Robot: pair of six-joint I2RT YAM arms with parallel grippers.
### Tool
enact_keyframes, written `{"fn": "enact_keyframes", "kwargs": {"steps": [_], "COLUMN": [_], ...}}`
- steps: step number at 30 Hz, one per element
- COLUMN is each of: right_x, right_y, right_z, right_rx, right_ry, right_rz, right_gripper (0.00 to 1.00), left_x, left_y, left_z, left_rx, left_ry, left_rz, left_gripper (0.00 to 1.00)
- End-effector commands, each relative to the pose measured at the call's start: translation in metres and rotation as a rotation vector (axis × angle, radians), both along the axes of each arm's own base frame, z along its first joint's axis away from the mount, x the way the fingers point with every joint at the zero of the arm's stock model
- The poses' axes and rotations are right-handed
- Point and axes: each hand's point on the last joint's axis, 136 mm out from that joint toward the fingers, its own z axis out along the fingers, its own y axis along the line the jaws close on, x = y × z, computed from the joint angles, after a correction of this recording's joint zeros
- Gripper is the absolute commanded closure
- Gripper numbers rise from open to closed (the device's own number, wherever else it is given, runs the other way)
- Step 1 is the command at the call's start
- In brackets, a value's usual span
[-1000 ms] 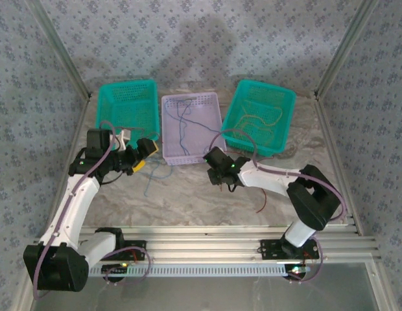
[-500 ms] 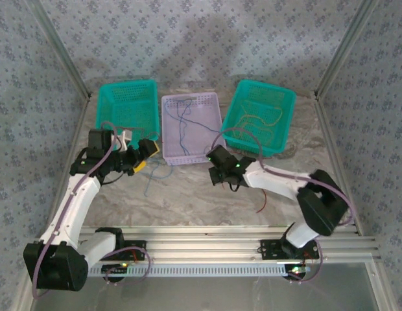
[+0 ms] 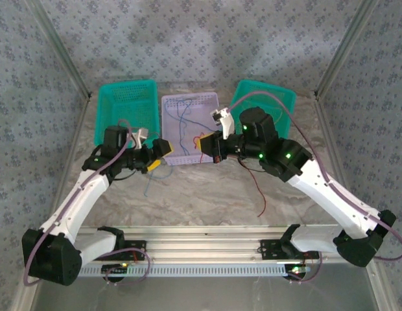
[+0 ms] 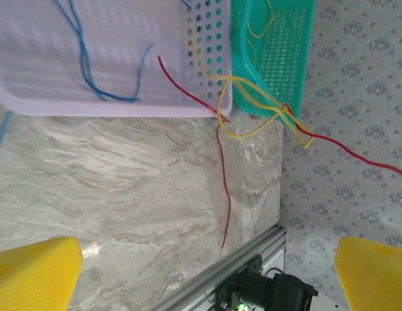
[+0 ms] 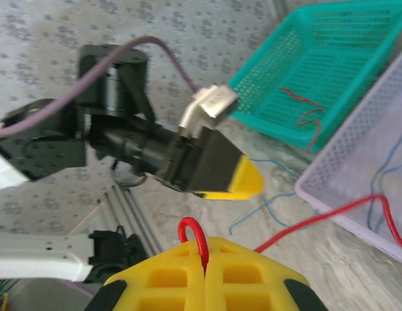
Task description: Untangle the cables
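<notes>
Grey marbled bench | lilac perforated plastic basket at back centre | left tool beside basket's near-left corner, fingers spread wide, empty | right tool pinched tight on thin red cable, which trails down to bench | thin blue cables lying in basket

Nothing legible: no text, label, brand, number or sign. Merely a wordless repeating flower print on the wall covering, toward 12 o'clock in the top view.
</notes>
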Motion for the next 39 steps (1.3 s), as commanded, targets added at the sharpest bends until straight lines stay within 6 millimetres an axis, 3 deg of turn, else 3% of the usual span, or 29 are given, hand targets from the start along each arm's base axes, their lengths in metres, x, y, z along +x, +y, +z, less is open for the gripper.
{"fn": "enact_keyframes", "kwargs": {"steps": [1, 8, 16, 24, 32, 35, 39], "right_x": [-0.018, -0.032, -0.054, -0.077, -0.086, -0.08, -0.063], "right_y": [0.005, 0.004, -0.009, -0.028, -0.042, -0.053, -0.059], "right_z": [0.016, 0.034, 0.065, 0.092, 0.095, 0.09, 0.084], "right_rx": [0.066, 0.141, 0.226, 0.276, 0.276, 0.249, 0.241], "right_ry": [0.06, 0.069, 0.013, -0.062, -0.086, -0.103, -0.111], "right_rz": [0.09, 0.166, 0.208, 0.236, 0.221, 0.145, 0.081], "right_gripper": [1.0, 1.0, 1.0, 1.0, 1.0, 1.0, 1.0], "left_x": [-0.001, -0.006, -0.009, 0.01, 0.023, 0.022, 0.015], "left_y": [-0.026, -0.065, -0.091, -0.09, -0.098, -0.094, -0.088], "left_z": [0.016, 0.022, 0.003, -0.025, 0.015, 0.016, 0.008], "left_rx": [-0.063, -0.14, -0.119, -0.06, -0.157, -0.13, -0.075], "left_ry": [-0.054, -0.062, -0.006, 0.068, -0.046, -0.062, -0.064], "left_rz": [-0.069, -0.151, -0.21, -0.118, -0.096, -0.092, -0.108], "left_gripper": [0.0, 0.0, 0.01, 0.0, 0.02, 0.11, 0.09]}}
